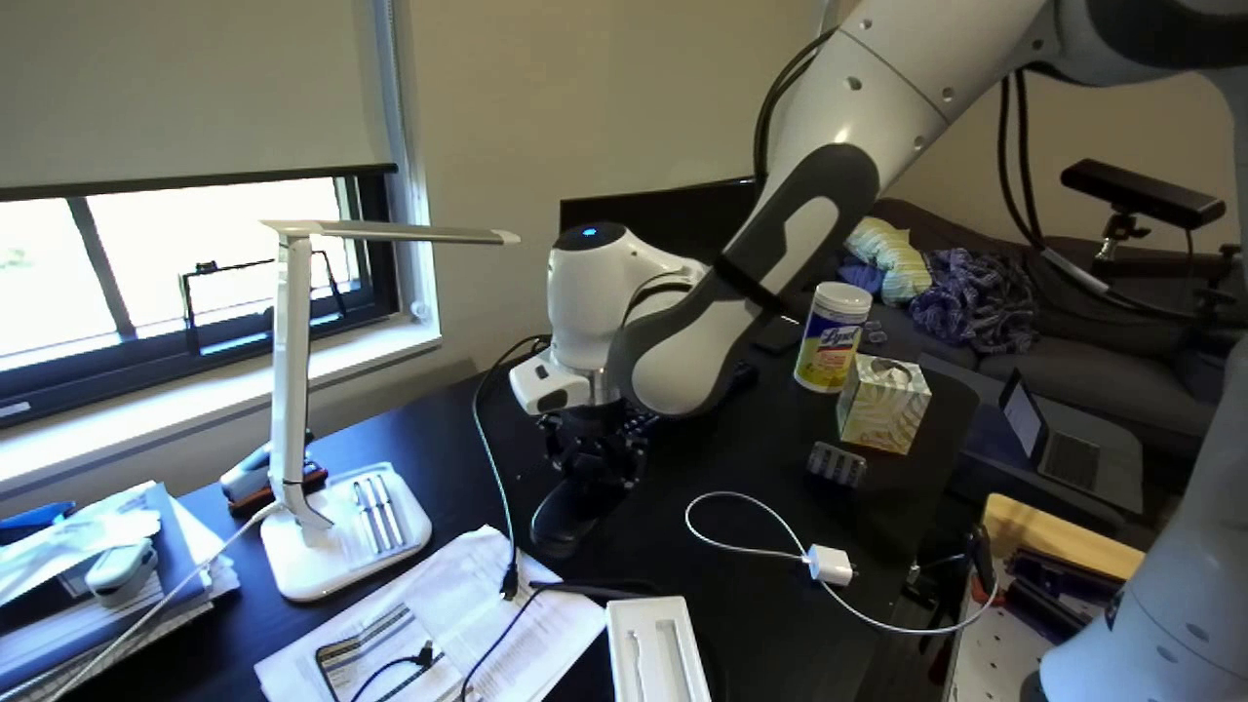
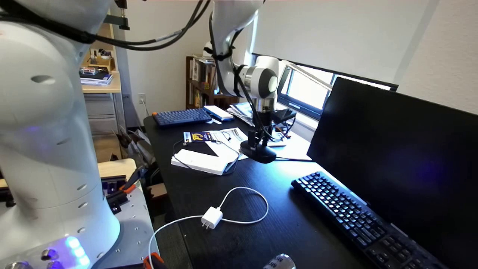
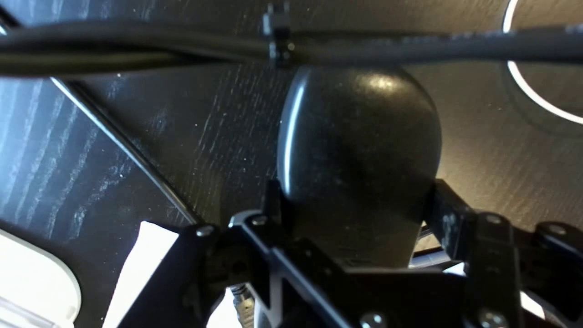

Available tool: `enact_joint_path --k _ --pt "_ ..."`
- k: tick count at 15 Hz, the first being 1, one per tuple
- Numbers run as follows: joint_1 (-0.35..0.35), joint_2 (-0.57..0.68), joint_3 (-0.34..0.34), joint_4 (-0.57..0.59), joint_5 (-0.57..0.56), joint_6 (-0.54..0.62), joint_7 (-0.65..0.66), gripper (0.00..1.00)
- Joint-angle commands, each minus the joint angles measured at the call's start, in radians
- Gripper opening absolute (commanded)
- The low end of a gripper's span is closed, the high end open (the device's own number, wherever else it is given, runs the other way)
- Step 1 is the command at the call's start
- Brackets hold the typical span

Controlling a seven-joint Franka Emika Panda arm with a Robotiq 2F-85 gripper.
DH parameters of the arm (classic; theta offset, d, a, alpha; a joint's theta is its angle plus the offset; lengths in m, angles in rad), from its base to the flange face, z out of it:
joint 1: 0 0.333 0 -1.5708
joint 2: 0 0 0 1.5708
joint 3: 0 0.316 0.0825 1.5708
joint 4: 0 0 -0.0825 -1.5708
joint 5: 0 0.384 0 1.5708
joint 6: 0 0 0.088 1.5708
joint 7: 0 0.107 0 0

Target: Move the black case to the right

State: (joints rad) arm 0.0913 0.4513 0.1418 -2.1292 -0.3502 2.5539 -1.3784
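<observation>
Crowded surface (image 2: pixel 239 244), where a collision is the bigger risk and a slip the smaller.
In an exterior view, counting from the jaws, the monitor (image 2: pixel 394 166) stands at 3 o'clock and the keyboard (image 2: pixel 358 222) at 4; a swing carried too far that way could knock either. The jaws are clamped on both flanks of the black case (image 3: pixel 360 159), which in the wrist view juts toward 12 o'clock; its smooth, rounded sides could let it twist or slide, and I cannot tell whether it touches the surface. In an exterior view the white cable (image 2: pixel 244 223) loops at 6 o'clock, its charger (image 2: pixel 211 217) at 7: carried low, the case could hook the loop or land tilted on the charger.
</observation>
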Motion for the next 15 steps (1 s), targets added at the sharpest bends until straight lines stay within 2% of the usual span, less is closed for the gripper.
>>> enact_joint_path --k 1,2,3,4,8,9,11,15 --pt "-0.001 -0.220 -0.039 -0.253 -0.089 0.149 0.074 0.53" --pt "-0.015 -0.270 -0.037 -0.309 -0.086 0.182 0.070 0.53" --pt "-0.004 -0.137 -0.025 -0.167 -0.058 0.113 0.043 0.53" --pt "-0.006 -0.170 -0.029 -0.202 -0.058 0.121 0.043 0.78" --pt "-0.004 -0.145 -0.026 -0.182 -0.058 0.118 0.043 0.78" --pt "0.025 -0.132 -0.062 -0.167 -0.114 0.130 0.120 0.53" --pt "0.037 -0.155 -0.092 -0.197 -0.111 0.143 0.265 0.53" --pt "-0.004 -0.247 -0.126 -0.323 -0.106 0.222 0.421 0.53"
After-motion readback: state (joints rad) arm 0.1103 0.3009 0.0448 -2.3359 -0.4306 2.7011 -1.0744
